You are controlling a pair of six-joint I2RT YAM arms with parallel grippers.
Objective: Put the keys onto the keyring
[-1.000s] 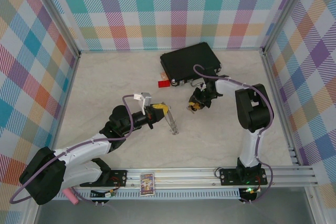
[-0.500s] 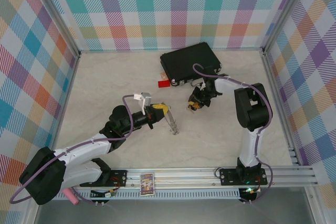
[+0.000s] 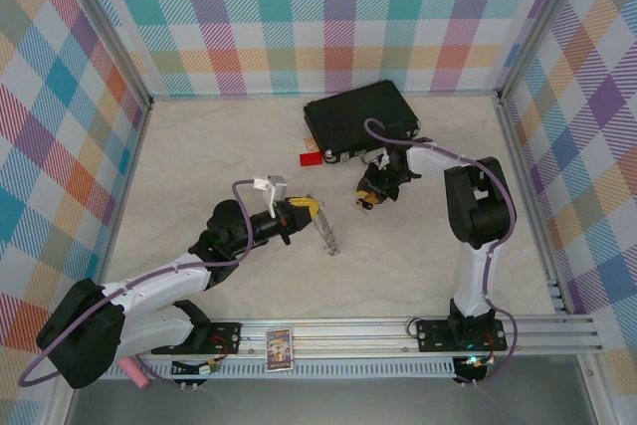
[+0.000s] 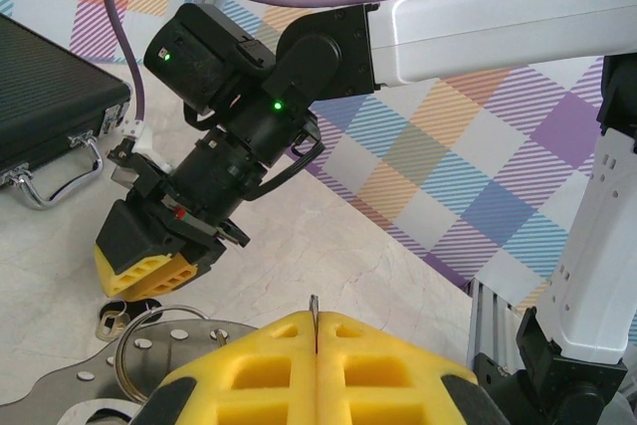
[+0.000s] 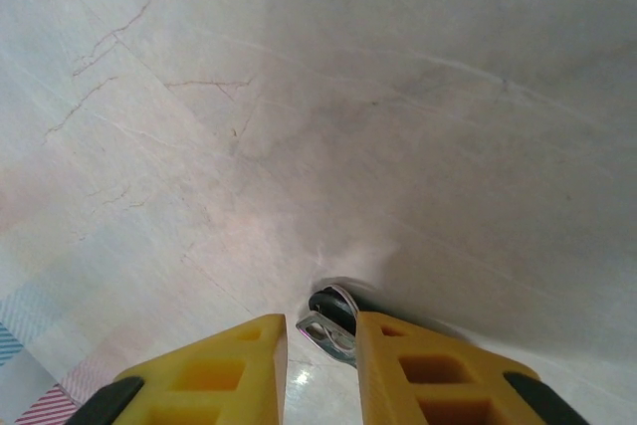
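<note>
— Your left fingers (image 4: pixel 264 370), those ribbed yellow blocks, are pressing flat together on the thin rim of the keyring (image 3: pixel 323 229). The left gripper (image 3: pixel 302 209) is holding it upright, edge-on, near the middle of the table.
— And my right fingers (image 5: pixel 418 360)?
— They're sitting narrow, still open over the silver key (image 5: pixel 333 320). Its black oval loop is poking out between the tips, flat on the tabletop (image 3: pixel 199 166). Your right gripper (image 3: pixel 368 198) is hanging near the keyring, apart from it.
— What's the ring looking like?
— Flat grey metal, with small round nubs dotting its band.
— And the surroundings?
— A pale cream marble pattern with fine brown veins is running under everything. A black ribbed case (image 3: pixel 360 118) with a bright wire handle is lying at the back, a small red tag (image 3: pixel 312 158) just beside it. Pastel plaid walls (image 3: pixel 299 17) are closing in three sides.
</note>
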